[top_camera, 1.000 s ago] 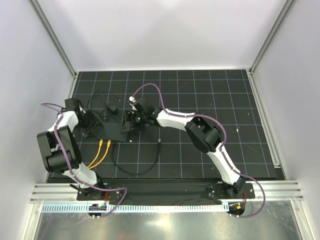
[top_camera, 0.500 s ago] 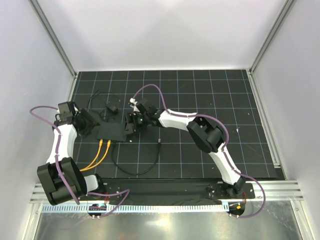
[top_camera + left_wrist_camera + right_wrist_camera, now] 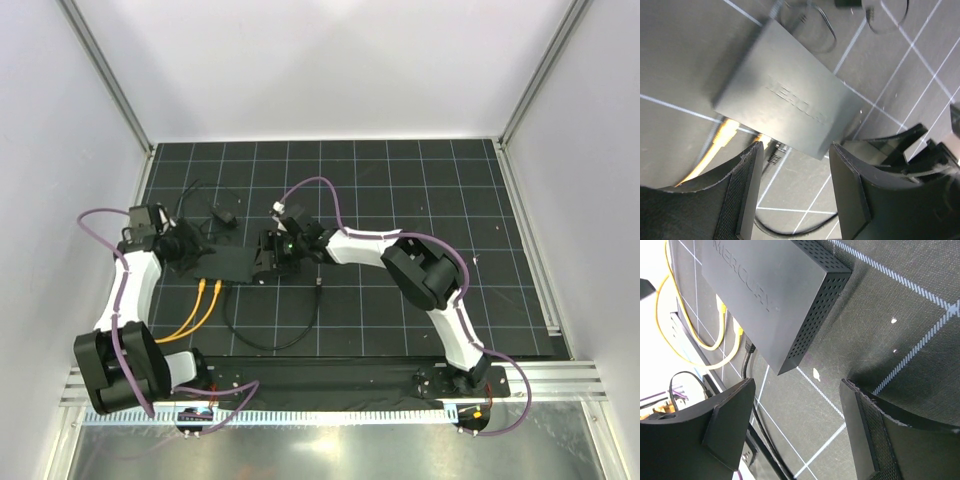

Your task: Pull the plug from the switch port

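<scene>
L arm swung in since prior frame; L fingers (image 3: pixel 745 200) open, empty, by switch (image 3: pixel 232 263) left end. R fingers (image 3: pixel 730 425) wide, empty, at right end, prob bracing. Switch mid-left on bench, yellow plugs (image 3: pixel 208 287) seated in near edge.

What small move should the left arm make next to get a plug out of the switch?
Probably ease the left jaws down around the black plug at the port edge of the switch. They stand open with that plug roughly lined up between them and nothing gripped; the right jaws stand open near the switch's corner.
</scene>
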Controlling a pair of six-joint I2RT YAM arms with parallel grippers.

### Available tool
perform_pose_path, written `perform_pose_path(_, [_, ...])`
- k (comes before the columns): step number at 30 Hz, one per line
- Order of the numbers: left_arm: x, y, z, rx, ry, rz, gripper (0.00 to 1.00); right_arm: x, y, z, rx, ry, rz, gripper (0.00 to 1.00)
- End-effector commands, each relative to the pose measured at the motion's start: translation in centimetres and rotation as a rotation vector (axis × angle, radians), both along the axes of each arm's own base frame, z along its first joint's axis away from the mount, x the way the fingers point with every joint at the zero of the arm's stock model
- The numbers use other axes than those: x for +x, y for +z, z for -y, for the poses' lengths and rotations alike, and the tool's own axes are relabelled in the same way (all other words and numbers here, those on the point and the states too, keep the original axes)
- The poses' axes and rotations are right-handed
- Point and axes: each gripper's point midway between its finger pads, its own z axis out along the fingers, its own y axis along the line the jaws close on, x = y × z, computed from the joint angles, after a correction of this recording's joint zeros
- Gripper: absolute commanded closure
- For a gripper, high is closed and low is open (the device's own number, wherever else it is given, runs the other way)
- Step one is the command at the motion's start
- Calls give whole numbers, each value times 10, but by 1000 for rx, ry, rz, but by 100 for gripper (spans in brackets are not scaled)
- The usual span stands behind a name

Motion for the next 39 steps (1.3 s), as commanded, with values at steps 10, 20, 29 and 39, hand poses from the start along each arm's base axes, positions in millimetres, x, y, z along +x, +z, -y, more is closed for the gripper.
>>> perform_pose_path(10, [31, 7, 11, 71, -98, -51, 38, 22, 24, -19, 78, -136, 18, 27])
perform_pose_path(20, [23, -14, -3, 155, -80, -92, 41, 45, 12, -41, 14, -59, 100, 34])
perform_pose_path(29, [20, -16, 0, 143, -105, -93, 43, 62, 24, -50, -6, -35, 174, 35])
perform_pose_path(39, [19, -15, 3, 146, -113, -90, 43, 50, 61, 15, -407, -96, 418, 0])
